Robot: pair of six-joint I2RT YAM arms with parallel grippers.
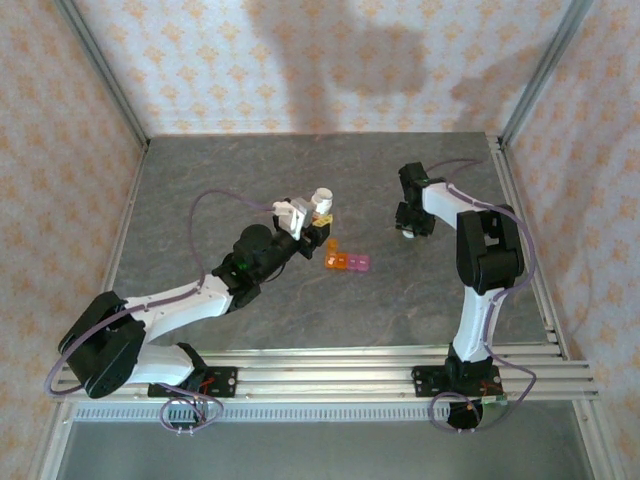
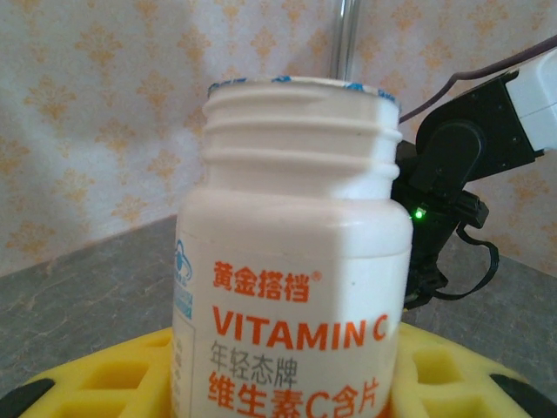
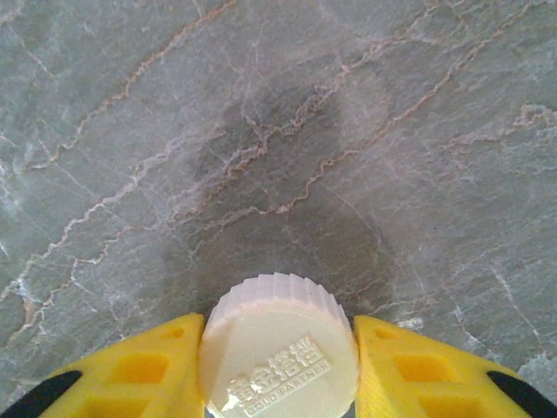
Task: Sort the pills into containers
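Centrally, containers [image 1: 346, 262], joined translucent cells, orange to pink

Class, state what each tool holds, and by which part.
Left tool grips the open vitamin bottle by its body; right tool pinches the white cap by its ribbed rim.

**Lettering on bottle and cap**

The white bottle [image 2: 296, 261] carries orange "黄金搭档" with a ® mark, large orange "VITAMIN C", grey "年轻态牌" and orange "维生素C含片" below. The white cap [image 3: 278, 348] is embossed "黄金搭档" above small, faint "GOLD PARTNER".
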